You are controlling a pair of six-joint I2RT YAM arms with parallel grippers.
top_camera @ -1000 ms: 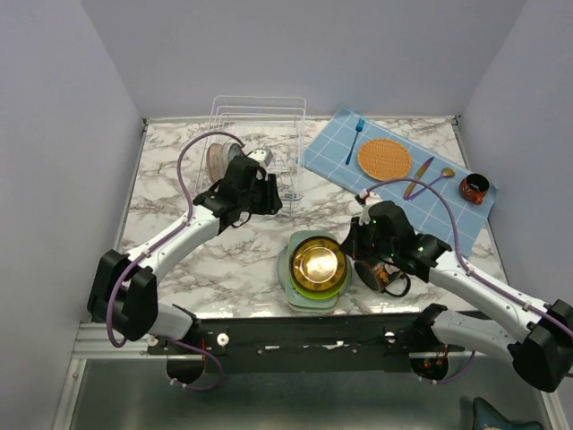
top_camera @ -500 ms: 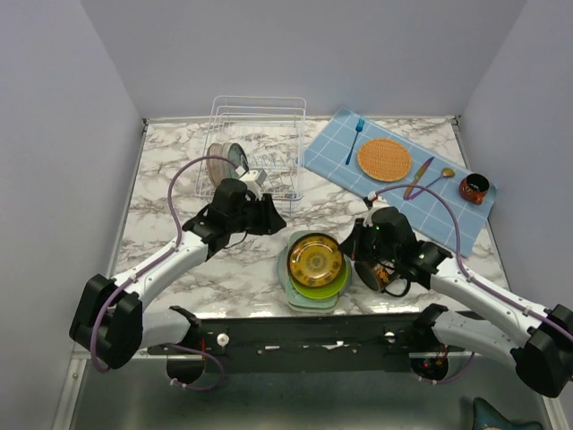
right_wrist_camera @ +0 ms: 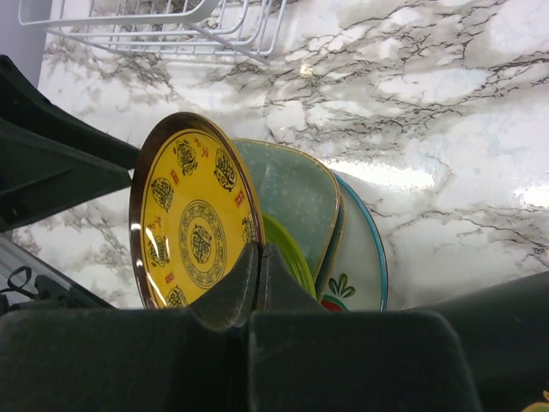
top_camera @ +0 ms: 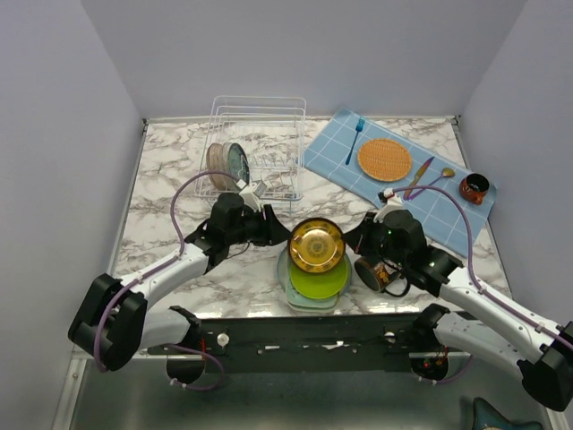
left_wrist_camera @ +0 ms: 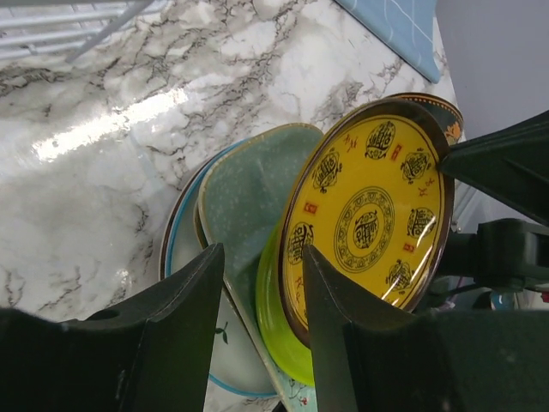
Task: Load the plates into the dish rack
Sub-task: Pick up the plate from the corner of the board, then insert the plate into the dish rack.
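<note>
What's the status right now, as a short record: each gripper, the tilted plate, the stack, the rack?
right gripper: shut on the rim of the yellow plate
yellow plate: tilted up on edge over the stack
left gripper: open, near the plate's opposite rim
stack: lime-green plate, mint-green plate, white plate at the bottom
dish rack: brownish plate and teal plate standing inside

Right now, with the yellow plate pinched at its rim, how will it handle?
Probably rigid: the yellow plate shows no sag, pinched only at its rim by the right claw. Its glossy glaze could slip there. Likely ceramic, so it may chip if dropped onto the plates below.
</note>
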